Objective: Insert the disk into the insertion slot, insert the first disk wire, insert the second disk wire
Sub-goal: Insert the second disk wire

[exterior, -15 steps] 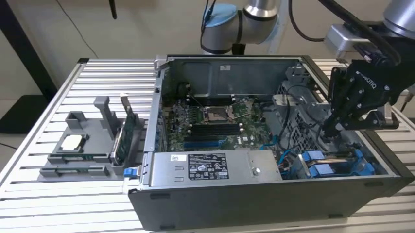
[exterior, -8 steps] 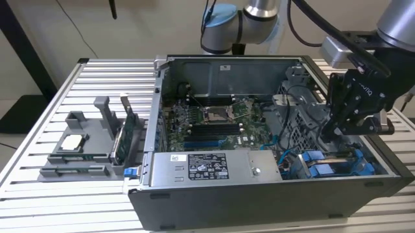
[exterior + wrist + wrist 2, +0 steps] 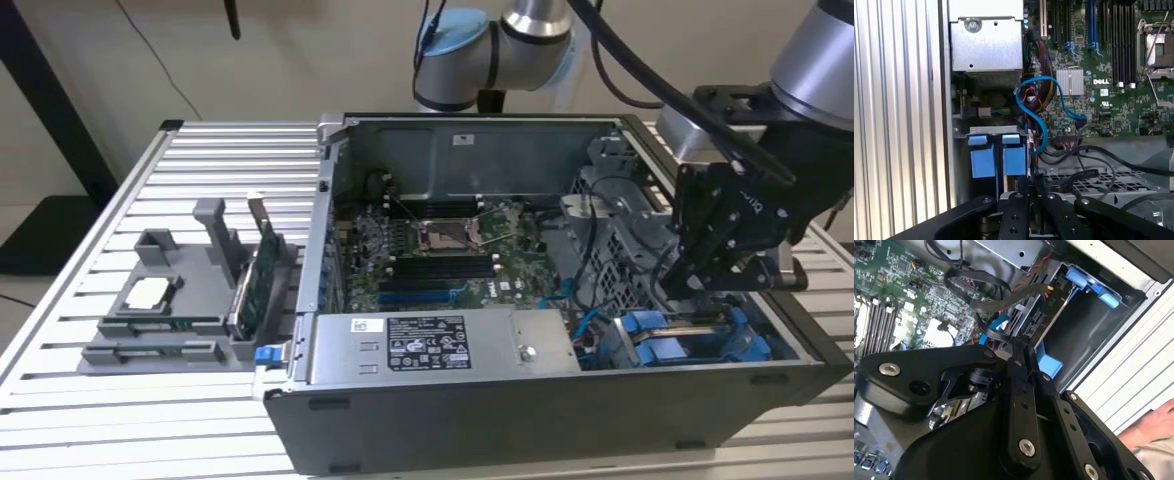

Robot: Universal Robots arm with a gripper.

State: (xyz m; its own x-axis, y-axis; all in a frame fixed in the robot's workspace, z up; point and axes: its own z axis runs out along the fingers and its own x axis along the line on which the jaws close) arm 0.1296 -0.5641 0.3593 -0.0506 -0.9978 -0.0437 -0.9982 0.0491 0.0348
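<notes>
Exterior view: fingers [image 3: 727, 285] (grip unclear) hover above the insertion slot [image 3: 694, 335], cables [image 3: 594, 300] crowding alongside.

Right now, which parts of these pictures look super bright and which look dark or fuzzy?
In the exterior view, the ribbed silver metal table glares nearly white, while the black robot hand is a dark shape. In the second wrist view, the hand's black links sit close and soft, and the green circuit board looks sharper. In the first wrist view, the blue plastic tabs are evenly lit.
</notes>
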